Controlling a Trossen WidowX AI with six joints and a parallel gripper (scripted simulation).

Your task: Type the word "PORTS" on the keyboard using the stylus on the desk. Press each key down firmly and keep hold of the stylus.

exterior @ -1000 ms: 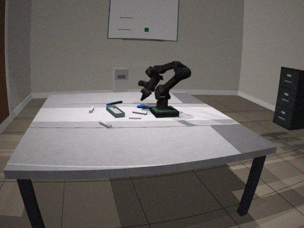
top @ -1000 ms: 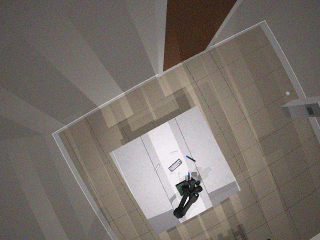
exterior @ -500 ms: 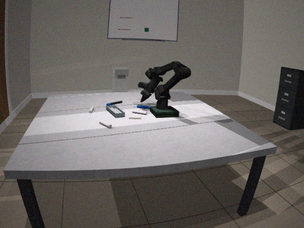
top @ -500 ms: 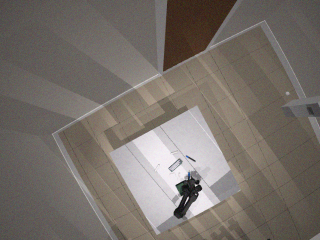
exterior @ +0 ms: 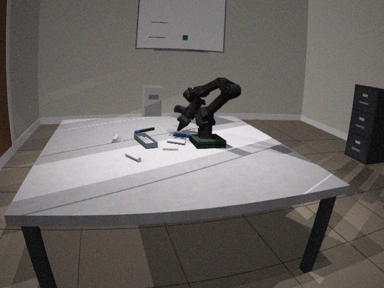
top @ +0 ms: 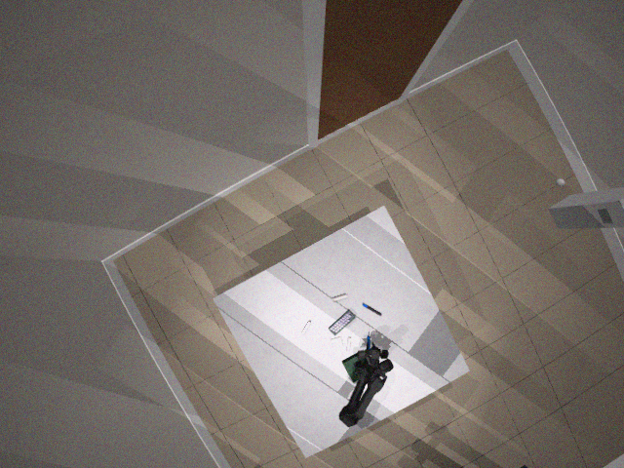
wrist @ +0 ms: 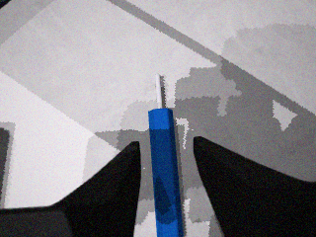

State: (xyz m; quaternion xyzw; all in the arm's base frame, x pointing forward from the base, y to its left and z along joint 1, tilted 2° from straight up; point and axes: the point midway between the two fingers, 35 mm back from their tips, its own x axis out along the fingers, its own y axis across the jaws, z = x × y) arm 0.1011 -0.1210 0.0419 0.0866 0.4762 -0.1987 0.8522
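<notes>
The blue stylus (top: 368,341) (exterior: 181,135) (wrist: 163,153) lies on the desk with its thin pale tip pointing away from the arm. My gripper (exterior: 178,129) (wrist: 166,146) is partly open and empty. In the wrist view its two black fingers stand on either side of the stylus body, with gaps on both sides. The exterior view shows the fingertips still above the desk. The keyboard (top: 342,322) (exterior: 145,140), a small dark grey-green block with pale keys, lies beyond the stylus, on the far side from the arm base.
A black marker with a blue end (top: 371,308) (exterior: 144,130) lies beyond the keyboard. White sticks (exterior: 133,157) (exterior: 176,141) and a small pale block (exterior: 170,149) lie around the keyboard. The arm stands by a green base (top: 351,369) (exterior: 207,142). Shadows cross the desk.
</notes>
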